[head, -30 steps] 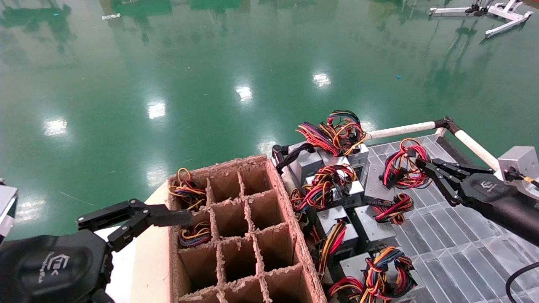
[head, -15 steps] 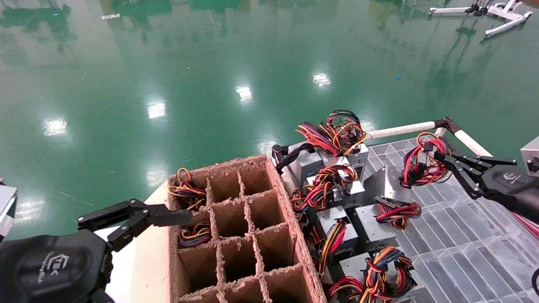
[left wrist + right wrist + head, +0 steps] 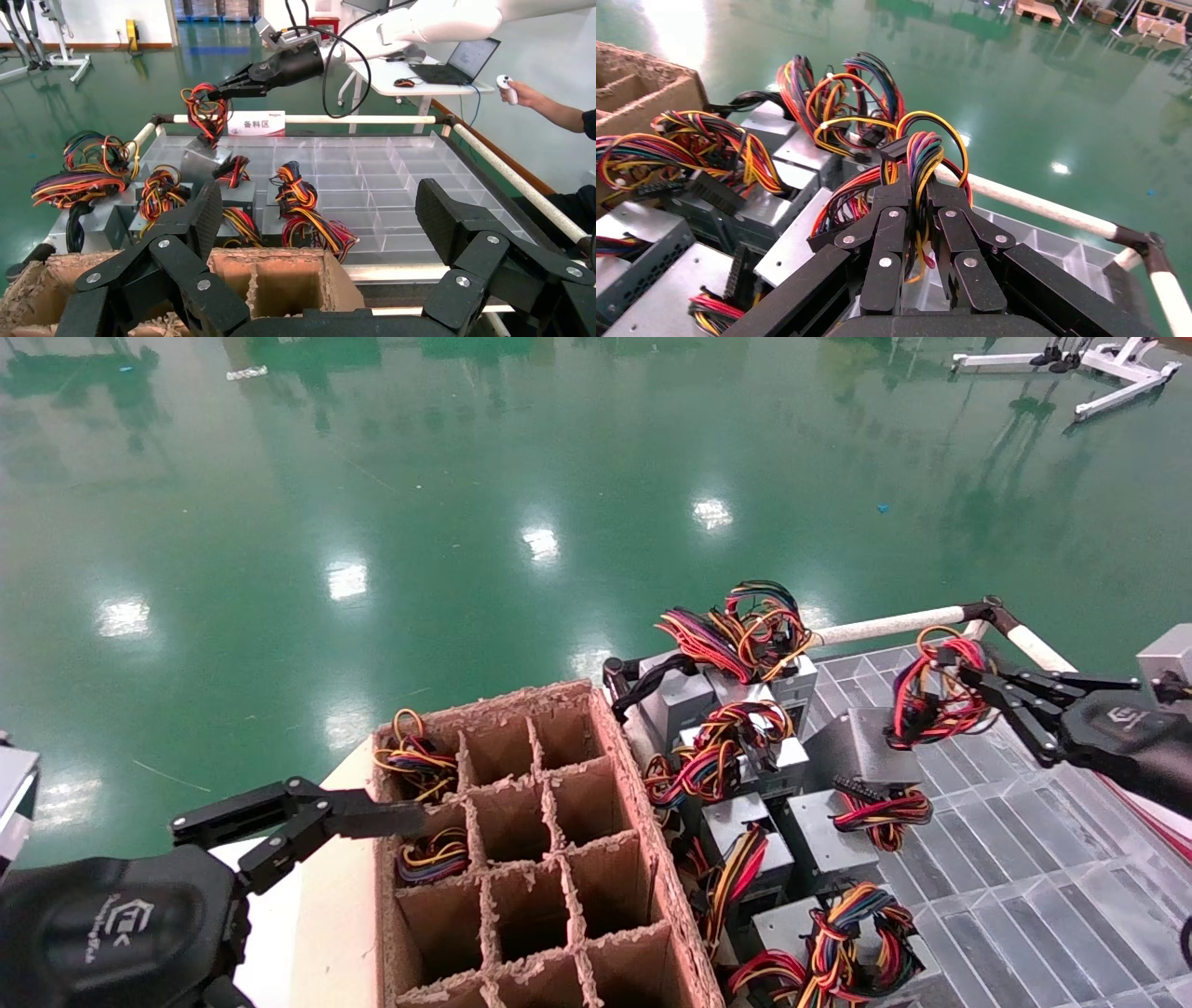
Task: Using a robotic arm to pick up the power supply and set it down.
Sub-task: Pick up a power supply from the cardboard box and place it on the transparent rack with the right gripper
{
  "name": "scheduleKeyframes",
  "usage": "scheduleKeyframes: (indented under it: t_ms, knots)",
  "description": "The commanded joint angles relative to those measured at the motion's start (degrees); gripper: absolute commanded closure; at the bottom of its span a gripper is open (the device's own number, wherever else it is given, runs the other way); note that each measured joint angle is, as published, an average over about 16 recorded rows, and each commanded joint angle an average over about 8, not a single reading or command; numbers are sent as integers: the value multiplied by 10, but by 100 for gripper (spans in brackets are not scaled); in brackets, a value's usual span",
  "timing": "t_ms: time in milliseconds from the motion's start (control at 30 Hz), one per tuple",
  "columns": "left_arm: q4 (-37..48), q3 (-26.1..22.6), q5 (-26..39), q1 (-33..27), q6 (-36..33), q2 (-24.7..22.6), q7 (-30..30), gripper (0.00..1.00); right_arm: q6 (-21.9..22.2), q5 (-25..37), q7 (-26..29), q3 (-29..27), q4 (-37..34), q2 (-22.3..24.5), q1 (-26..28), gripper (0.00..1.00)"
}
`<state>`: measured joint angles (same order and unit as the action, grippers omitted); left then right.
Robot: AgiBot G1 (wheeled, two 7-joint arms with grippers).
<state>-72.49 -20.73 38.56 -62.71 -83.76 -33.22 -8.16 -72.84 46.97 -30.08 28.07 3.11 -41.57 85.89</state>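
Above the clear tray, right end effector pinches one power supply's wires; left end effector spread.

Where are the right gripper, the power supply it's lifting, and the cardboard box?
right gripper (image 3: 973, 680), head view, between its fingertips on the wires.
power supply (image 3: 855, 747), head view, grey metal face.
cardboard box (image 3: 652, 845), head view, right wall.

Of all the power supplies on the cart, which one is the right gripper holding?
The power supply nearest the white rail, tipped up off the tray: the right gripper is shut on its wire bundle. The others lie ungripped.
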Motion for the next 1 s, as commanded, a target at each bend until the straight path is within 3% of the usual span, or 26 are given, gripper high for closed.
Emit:
scheduleKeyframes:
  t_ms: [33,500,533,767,800,1000]
  knots:
    - [0,0,0,0,0,0,0,0,1,2,-1,2,-1,3,3,100]
    - [0,0,0,0,0,0,0,0,35,36,9,25,2,-50,39,100]
    - [0,0,0,0,0,0,0,0,40,38,9,27,1,-56,43,94]
    - [0,0,0,0,0,0,0,0,63,50,10,34,-5,-85,55,7]
    - [0,0,0,0,0,0,0,0,65,51,10,35,-5,-86,56,0]
    - [0,0,0,0,0,0,0,0,67,52,10,35,-6,-87,57,0]
